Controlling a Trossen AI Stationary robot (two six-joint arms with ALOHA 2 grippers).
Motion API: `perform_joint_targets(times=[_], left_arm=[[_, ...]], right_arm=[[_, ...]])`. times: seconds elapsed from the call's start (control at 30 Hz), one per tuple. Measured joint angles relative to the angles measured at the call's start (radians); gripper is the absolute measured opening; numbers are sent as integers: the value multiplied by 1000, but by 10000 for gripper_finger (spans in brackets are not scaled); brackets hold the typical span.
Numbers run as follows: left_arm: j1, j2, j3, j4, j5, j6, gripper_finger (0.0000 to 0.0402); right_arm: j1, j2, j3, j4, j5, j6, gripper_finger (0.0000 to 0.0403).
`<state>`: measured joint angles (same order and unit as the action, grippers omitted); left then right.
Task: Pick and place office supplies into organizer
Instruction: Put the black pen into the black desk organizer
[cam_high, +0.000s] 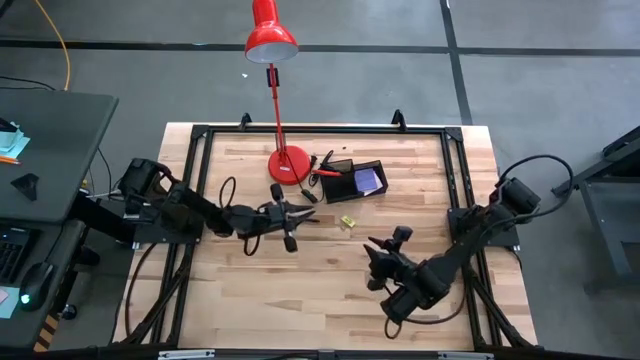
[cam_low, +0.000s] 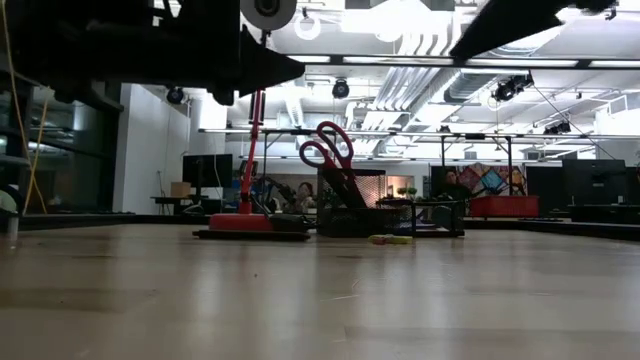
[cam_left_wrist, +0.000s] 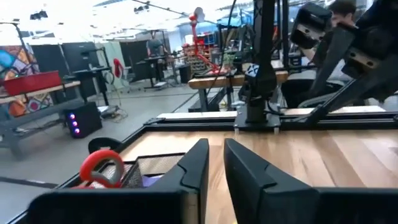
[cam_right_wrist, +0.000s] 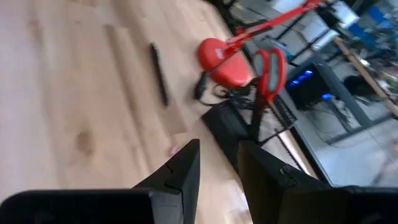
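Note:
The black mesh organizer (cam_high: 345, 183) stands on the table at the far middle, beside the red lamp's base. A purple-blue pad (cam_high: 367, 180) lies in it, and red-handled scissors (cam_low: 325, 147) stand in it, handles up. A tiny yellow piece (cam_high: 347, 222) lies on the wood in front of it. A dark pen (cam_right_wrist: 158, 73) lies flat on the table near the lamp base. My left gripper (cam_left_wrist: 216, 147) hovers level, left of the organizer, its fingers almost together with nothing between them. My right gripper (cam_right_wrist: 217, 152) hangs near the table's front right, tipped down toward the organizer, open and empty.
The red desk lamp's round base (cam_high: 288, 165) sits just left of the organizer, and its stem rises over the far edge. A black frame (cam_high: 200, 135) runs around the tabletop. Bare wood (cam_high: 300, 290) lies between the two arms and toward the near edge.

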<state>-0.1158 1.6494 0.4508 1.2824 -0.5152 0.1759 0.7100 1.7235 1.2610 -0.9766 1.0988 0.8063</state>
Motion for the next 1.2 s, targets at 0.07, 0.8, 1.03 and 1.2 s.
perform_joint_targets(times=[0.07,0.8,1.03,1.2], left_arm=[[-2,-8,-10,0,-8,-24,52],[-2,-36,-302,281,247,-199,72],[-2,-79,-343,281,255,-181,74],[-2,-80,-343,281,254,-149,74]], right_arm=[[-21,14,0,-1,11,2,99],[-317,99,0,642,-535,-693,99],[-471,93,-21,906,-859,-904,99],[-597,90,-173,1193,-1132,-944,99]])
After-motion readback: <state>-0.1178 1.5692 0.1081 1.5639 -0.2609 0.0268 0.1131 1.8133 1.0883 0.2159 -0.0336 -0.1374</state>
